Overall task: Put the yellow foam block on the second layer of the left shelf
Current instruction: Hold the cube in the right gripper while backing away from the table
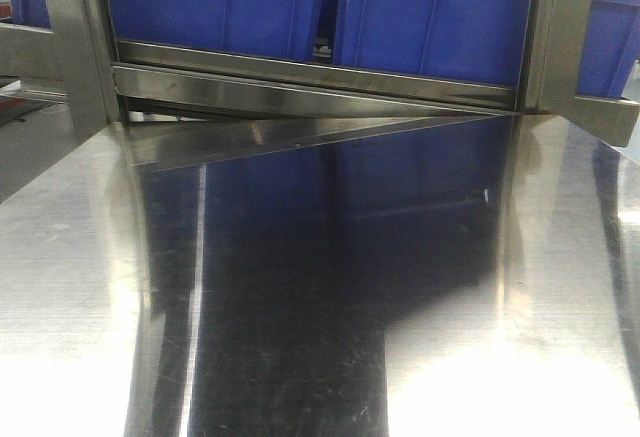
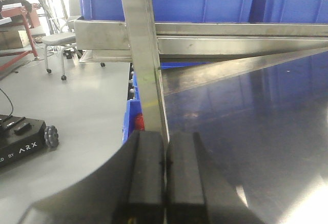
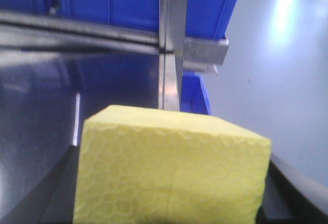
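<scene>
The yellow foam block (image 3: pixel 169 170) fills the lower part of the right wrist view, held between the dark fingers (image 3: pixel 289 193) of my right gripper (image 3: pixel 171 203), above the shiny steel shelf surface (image 3: pixel 41 111). It does not show in the front view. My left gripper (image 2: pixel 165 175) is shut and empty, its black pads (image 2: pixel 146 172) pressed together, just in front of a steel shelf upright (image 2: pixel 146 60). Neither gripper shows in the front view.
Blue bins (image 1: pixel 330 7) stand on the shelf level above the reflective steel surface (image 1: pixel 330 287). Steel uprights (image 1: pixel 75 37) and a cross rail (image 1: pixel 320 87) frame it. Another blue bin (image 2: pixel 132 119) sits lower left. A wheeled black base (image 2: pixel 23 134) and a chair (image 2: pixel 56 42) stand on the floor.
</scene>
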Robot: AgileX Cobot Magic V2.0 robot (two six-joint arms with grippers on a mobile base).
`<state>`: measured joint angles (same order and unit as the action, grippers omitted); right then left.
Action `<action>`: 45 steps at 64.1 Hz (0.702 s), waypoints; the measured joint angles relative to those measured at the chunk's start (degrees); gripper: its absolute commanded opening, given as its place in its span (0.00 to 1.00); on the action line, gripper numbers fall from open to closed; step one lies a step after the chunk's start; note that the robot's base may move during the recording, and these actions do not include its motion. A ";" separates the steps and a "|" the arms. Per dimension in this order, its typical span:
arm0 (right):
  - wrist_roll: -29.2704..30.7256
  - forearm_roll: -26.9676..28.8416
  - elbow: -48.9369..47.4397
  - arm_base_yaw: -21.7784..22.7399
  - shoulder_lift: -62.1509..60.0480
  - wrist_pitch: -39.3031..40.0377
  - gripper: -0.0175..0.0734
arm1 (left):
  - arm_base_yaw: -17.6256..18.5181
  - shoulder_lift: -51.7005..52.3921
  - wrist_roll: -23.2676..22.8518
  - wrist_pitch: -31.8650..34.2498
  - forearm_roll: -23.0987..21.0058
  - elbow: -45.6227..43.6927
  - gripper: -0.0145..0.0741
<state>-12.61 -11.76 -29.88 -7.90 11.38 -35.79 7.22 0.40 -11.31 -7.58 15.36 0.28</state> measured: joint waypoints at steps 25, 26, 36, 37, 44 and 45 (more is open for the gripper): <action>0.11 0.00 0.00 0.00 -5.34 0.35 0.53 | 0.00 0.00 0.00 0.00 0.00 0.00 0.32; 0.11 0.00 0.00 0.00 -5.34 0.35 0.53 | 0.00 0.00 0.00 0.00 0.00 0.00 0.32; 0.11 0.00 0.00 0.00 -5.34 0.35 0.53 | 0.00 0.00 0.00 0.00 0.00 0.00 0.32; 0.11 0.00 0.00 0.00 -5.34 0.35 0.53 | 0.00 0.00 0.00 0.00 0.00 0.00 0.32; 0.11 0.00 0.00 0.00 -5.34 0.35 0.53 | 0.00 0.00 0.00 0.00 0.00 0.00 0.32; 0.22 0.00 0.00 0.00 -5.34 0.35 0.53 | 0.00 0.00 0.00 0.00 0.00 0.00 0.32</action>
<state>-12.38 -11.76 -29.88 -7.90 6.05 -35.44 7.22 0.40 -11.31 -7.58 15.36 0.28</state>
